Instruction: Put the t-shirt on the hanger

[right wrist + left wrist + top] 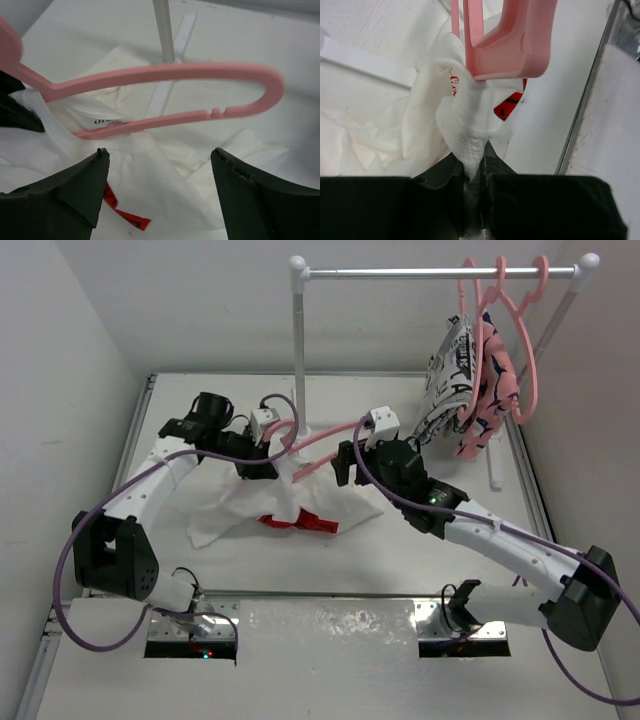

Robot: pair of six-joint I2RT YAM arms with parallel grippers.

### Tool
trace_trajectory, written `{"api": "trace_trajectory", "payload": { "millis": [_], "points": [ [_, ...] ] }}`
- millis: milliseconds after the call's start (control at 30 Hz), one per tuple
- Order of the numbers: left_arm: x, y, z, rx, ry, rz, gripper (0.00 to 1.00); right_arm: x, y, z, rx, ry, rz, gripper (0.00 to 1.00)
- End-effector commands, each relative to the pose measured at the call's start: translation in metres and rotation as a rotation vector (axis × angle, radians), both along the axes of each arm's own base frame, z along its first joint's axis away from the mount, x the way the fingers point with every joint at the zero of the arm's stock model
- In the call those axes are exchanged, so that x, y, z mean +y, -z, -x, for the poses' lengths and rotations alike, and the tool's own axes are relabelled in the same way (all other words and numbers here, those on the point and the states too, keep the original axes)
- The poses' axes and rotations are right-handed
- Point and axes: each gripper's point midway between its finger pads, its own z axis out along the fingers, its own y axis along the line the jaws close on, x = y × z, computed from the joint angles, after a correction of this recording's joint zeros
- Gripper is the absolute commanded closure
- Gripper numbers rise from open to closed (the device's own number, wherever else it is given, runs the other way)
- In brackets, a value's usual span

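Observation:
The white t-shirt (245, 508) lies crumpled on the table, its red graphic (300, 520) showing at the front. My left gripper (264, 456) is shut on a bunched fold of the t-shirt (470, 135), holding it up against the pink hanger (515, 45). The hanger (325, 438) lies across the shirt between both grippers, one end going into the cloth by the left gripper. In the right wrist view the hanger's (165, 75) looped end is free above the t-shirt (155, 185). My right gripper (160, 159) is open and empty, just short of the hanger.
A white clothes rack stands at the back, its post (300, 350) just behind the hanger and its foot (167, 95) on the table. Patterned garments (462, 375) and spare pink hangers (520, 330) hang at the rail's right end.

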Motion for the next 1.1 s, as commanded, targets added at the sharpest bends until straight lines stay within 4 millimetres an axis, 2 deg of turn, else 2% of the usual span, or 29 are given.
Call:
{"api": "trace_trajectory", "payload": {
  "millis": [0, 100, 167, 200, 267, 333, 467, 533, 700, 733, 767, 833, 867, 900, 933, 967, 1000, 1033, 1067],
  "points": [
    [-0.014, -0.026, -0.004, 0.026, -0.082, 0.15, 1.0, 0.015, 0.034, 0.002, 0.195, 0.115, -0.221, 0.22],
    [-0.014, -0.024, -0.003, 0.052, -0.109, 0.166, 1.0, 0.044, 0.055, 0.0, 0.305, 0.08, -0.3, 0.24],
    [-0.015, -0.022, -0.001, 0.075, -0.126, 0.171, 1.0, 0.056, 0.054, -0.006, 0.305, 0.072, -0.364, 0.25],
    [-0.015, -0.023, -0.001, 0.074, -0.129, 0.176, 1.0, 0.062, 0.06, -0.008, 0.321, 0.074, -0.39, 0.25],
    [-0.015, -0.024, -0.002, 0.077, -0.141, 0.185, 1.0, 0.07, 0.056, -0.016, 0.312, 0.08, -0.443, 0.27],
    [-0.016, -0.025, -0.004, 0.07, -0.15, 0.195, 1.0, 0.069, 0.065, -0.025, 0.321, 0.131, -0.432, 0.29],
    [-0.018, -0.029, -0.005, 0.083, -0.167, 0.219, 1.0, 0.072, 0.086, -0.029, 0.38, 0.184, -0.442, 0.37],
    [-0.018, -0.03, -0.006, 0.082, -0.173, 0.223, 1.0, 0.073, 0.103, -0.028, 0.425, 0.206, -0.416, 0.38],
    [-0.02, -0.031, -0.002, 0.095, -0.159, 0.239, 1.0, 0.071, 0.129, -0.034, 0.444, 0.258, -0.398, 0.38],
    [-0.02, -0.031, -0.001, 0.097, -0.156, 0.243, 1.0, 0.071, 0.131, -0.038, 0.439, 0.27, -0.388, 0.41],
    [-0.021, -0.03, 0.001, 0.105, -0.153, 0.247, 1.0, 0.068, 0.141, -0.042, 0.443, 0.293, -0.362, 0.45],
    [-0.019, -0.03, 0.003, 0.113, -0.152, 0.253, 1.0, 0.062, 0.151, -0.045, 0.462, 0.319, -0.333, 0.56],
    [-0.019, -0.033, 0.005, 0.115, -0.138, 0.267, 1.0, 0.058, 0.157, -0.044, 0.477, 0.333, -0.327, 0.74],
    [-0.018, -0.035, 0.006, 0.109, -0.132, 0.272, 1.0, 0.051, 0.161, -0.044, 0.492, 0.353, -0.325, 0.84],
    [-0.015, -0.037, 0.005, 0.103, -0.13, 0.274, 1.0, 0.04, 0.175, -0.036, 0.517, 0.373, -0.303, 0.91],
    [-0.009, -0.038, 0.006, 0.073, -0.11, 0.263, 1.0, 0.032, 0.172, -0.032, 0.514, 0.382, -0.314, 1.0],
    [-0.006, -0.038, 0.007, 0.048, -0.094, 0.242, 1.0, 0.025, 0.173, -0.027, 0.508, 0.381, -0.304, 1.0],
    [-0.001, -0.031, 0.014, 0.065, -0.086, 0.206, 1.0, 0.01, 0.185, -0.017, 0.508, 0.399, -0.267, 1.0],
    [0.005, -0.027, 0.011, -0.01, -0.055, 0.154, 1.0, 0.004, 0.184, -0.012, 0.5, 0.393, -0.249, 1.0]
  ]
}}
